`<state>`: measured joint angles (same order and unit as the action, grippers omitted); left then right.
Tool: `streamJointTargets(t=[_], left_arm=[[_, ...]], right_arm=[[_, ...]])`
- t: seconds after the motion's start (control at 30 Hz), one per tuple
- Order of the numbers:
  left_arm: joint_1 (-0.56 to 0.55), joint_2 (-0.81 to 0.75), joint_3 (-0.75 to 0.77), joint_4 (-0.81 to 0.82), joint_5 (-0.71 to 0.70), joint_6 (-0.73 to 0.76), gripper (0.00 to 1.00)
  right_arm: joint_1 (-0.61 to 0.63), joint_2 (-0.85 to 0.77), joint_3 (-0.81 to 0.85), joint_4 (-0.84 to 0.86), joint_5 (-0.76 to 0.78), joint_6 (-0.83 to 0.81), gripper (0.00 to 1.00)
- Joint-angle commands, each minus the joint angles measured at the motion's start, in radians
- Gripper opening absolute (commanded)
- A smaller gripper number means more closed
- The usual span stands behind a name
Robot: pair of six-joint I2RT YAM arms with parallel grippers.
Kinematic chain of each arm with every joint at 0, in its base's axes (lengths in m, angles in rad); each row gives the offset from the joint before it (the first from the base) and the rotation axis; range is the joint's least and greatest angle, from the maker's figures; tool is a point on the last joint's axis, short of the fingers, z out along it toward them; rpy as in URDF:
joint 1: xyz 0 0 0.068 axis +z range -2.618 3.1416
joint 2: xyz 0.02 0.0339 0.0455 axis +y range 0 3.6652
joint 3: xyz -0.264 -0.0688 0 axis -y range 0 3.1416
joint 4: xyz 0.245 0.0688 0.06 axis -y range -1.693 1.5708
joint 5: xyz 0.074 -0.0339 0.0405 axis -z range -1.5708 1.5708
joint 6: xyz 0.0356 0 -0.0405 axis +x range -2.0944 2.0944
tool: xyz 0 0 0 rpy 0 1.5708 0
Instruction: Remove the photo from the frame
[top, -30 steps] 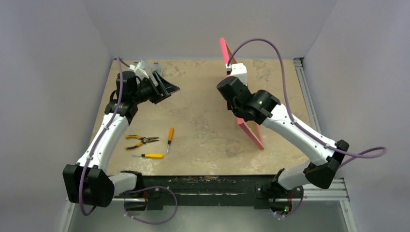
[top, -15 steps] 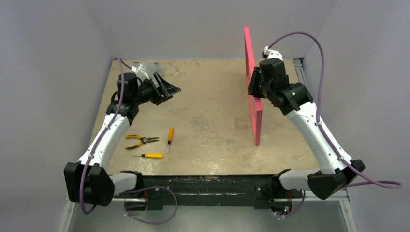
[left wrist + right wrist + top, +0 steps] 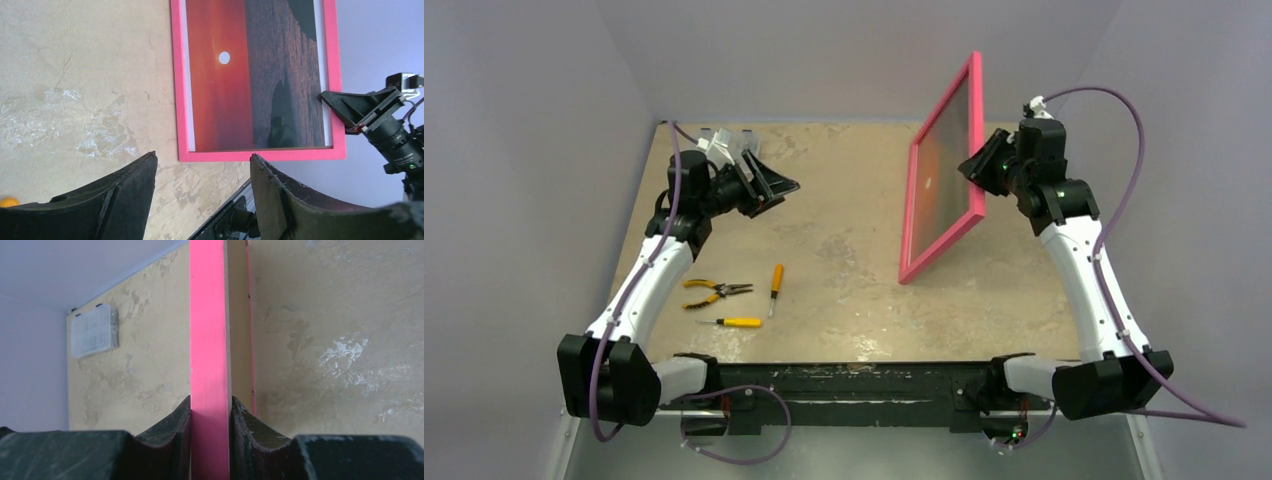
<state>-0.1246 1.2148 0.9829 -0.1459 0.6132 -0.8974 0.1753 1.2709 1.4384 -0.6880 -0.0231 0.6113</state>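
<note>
The pink frame [image 3: 969, 222] is held up in the air at the right of the table, tilted, its front facing left. The sunset photo [image 3: 942, 170] sits inside it; in the left wrist view the photo [image 3: 235, 90] shows its red sky, white sun and dark landscape within the frame [image 3: 260, 155]. My right gripper [image 3: 976, 163] is shut on the frame's right edge; the right wrist view shows the frame's edge [image 3: 210, 340] clamped between both fingers. My left gripper [image 3: 779, 187] is open and empty at the far left, pointing at the frame from a distance.
Yellow-handled pliers [image 3: 714, 293] and two yellow-handled screwdrivers [image 3: 775, 282] [image 3: 736, 322] lie at the front left of the table. A clear plastic box [image 3: 95, 331] sits at the table's far edge. Grey walls enclose the table.
My right arm has swung the frame from edge-on and upright to the right and tilted it, so its front now faces left. The left arm has barely moved.
</note>
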Motion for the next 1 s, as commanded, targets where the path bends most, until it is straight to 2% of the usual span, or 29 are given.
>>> streamJointTargets(t=[0.0,0.27,0.73,0.97], left_arm=[[0.006,0.004,-0.01,0.068,0.032,-0.024,0.66],[0.006,0.009,-0.019,0.089,0.041,-0.041,0.66],[0.005,0.019,-0.029,0.109,0.052,-0.056,0.65],[0.005,0.021,-0.032,0.115,0.056,-0.062,0.65]], right_arm=[[-0.085,-0.107,-0.129,0.139,-0.127,0.046,0.0],[-0.203,-0.277,-0.487,0.357,-0.216,0.111,0.0],[-0.226,-0.338,-0.796,0.539,-0.238,0.152,0.0],[-0.225,-0.281,-0.892,0.674,-0.29,0.154,0.0]])
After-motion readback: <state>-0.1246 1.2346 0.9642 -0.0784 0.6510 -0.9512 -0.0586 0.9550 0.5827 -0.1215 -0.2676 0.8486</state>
